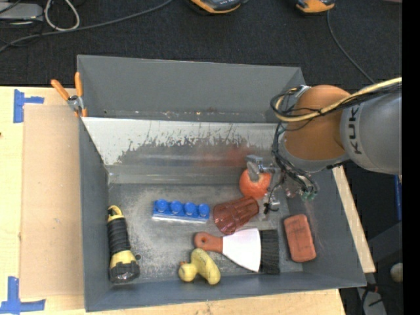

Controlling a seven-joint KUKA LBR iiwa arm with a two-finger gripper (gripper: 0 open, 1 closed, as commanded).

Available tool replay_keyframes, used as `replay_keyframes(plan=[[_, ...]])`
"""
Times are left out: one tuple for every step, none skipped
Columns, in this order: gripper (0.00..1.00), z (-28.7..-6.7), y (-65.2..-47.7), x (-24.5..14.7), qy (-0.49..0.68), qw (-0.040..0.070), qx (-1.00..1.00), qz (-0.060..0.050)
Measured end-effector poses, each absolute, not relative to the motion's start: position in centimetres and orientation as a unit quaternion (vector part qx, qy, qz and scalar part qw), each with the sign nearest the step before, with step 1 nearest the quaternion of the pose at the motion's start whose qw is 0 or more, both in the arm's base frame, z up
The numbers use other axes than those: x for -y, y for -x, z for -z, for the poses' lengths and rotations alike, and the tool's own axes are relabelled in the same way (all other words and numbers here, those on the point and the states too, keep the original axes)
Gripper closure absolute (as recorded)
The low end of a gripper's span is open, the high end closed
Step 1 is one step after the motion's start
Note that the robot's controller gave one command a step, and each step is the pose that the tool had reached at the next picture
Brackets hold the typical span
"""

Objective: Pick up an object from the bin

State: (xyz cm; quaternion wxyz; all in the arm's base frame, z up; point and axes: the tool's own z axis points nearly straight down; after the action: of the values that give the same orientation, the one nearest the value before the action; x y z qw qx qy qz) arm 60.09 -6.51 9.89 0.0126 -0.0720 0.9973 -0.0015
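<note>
The gripper (270, 190) sits low, just beside the round orange thing (252, 185) toward the bin's (184, 104) right, open or closed I can't tell; I'd centre it there, clear of the dark red piece (235, 215), before squeezing.

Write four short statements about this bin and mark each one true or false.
1. The black and yellow flashlight lies at the left side of the bin. True.
2. The blue strip of four caps lies right of the brick-red block. False: it lies left of it, beyond the dark red thing.
3. The gripper is close beside the orange round thing. True.
4. The yellow toy lies against the far wall. False: it lies by the near wall, beside the brush.
</note>
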Motion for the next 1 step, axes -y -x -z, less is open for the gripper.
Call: replay_keyframes(plan=[[0.0, -11.05, -59.48, 7.16, 0.079, 0.006, -0.997, 0.001]])
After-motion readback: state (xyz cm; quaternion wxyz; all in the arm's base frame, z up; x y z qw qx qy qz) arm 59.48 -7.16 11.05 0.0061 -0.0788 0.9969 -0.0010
